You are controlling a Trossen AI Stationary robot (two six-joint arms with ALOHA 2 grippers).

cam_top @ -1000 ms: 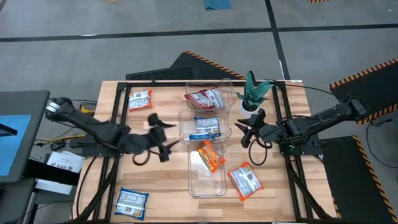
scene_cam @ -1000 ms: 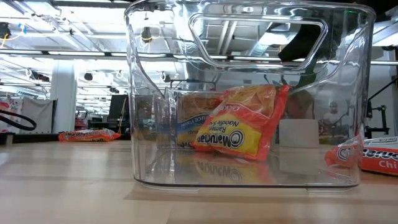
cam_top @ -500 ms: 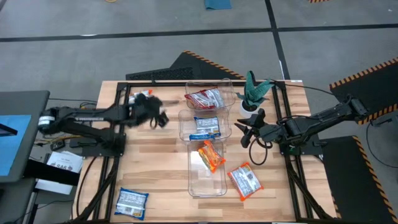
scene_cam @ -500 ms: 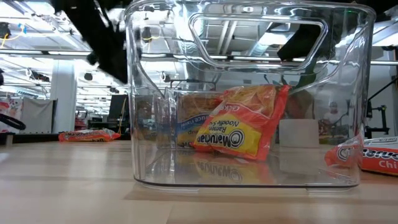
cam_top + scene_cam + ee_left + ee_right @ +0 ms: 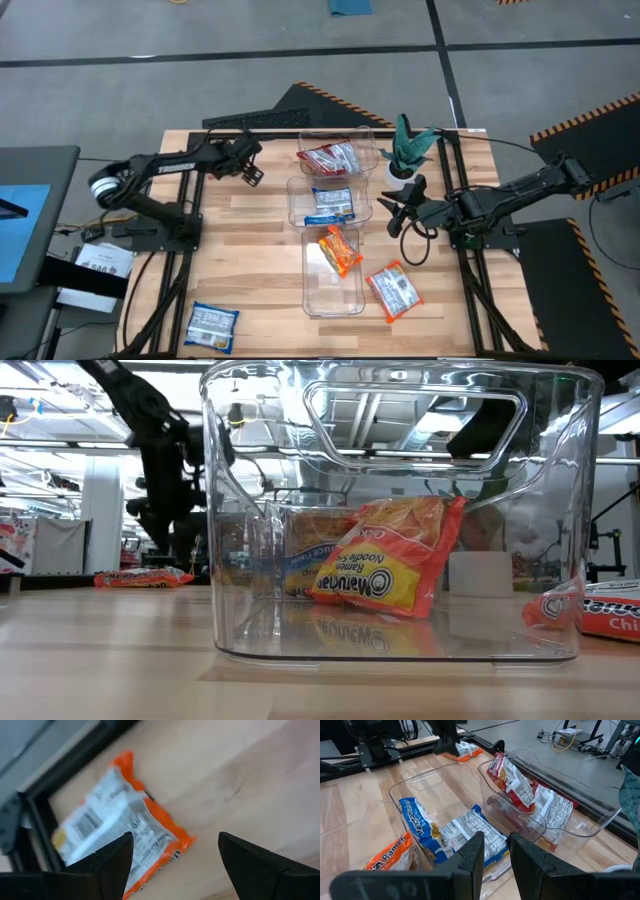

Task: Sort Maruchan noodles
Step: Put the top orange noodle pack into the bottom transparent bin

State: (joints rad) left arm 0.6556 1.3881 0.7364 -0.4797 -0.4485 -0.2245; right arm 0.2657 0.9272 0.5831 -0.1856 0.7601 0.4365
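Noodles are lying in packets across the worktop, some in three clear bins lined up along its middle and some loose on the wood. Going by size, the near bin is holding one orange packet leaning against its wall, the middle bin is holding two blue-and-white packets, and the far bin is holding red packets. The left arm is reaching over the far left corner, where its tool is hovering with its fingers standing wide apart and gripping nothing, just above an orange packet by the frame that is lying flat next to the dark rail. The right arm is waiting at the right edge, its tool pointing toward the middle bin with the two fingers sitting a narrow gap apart and nothing between them. A green-leafed plant in a white pot is standing near the far right corner, beside the far bin. Another loose orange packet is lying just right of the near bin, and a loose blue-and-white packet is resting well apart at the near left corner.
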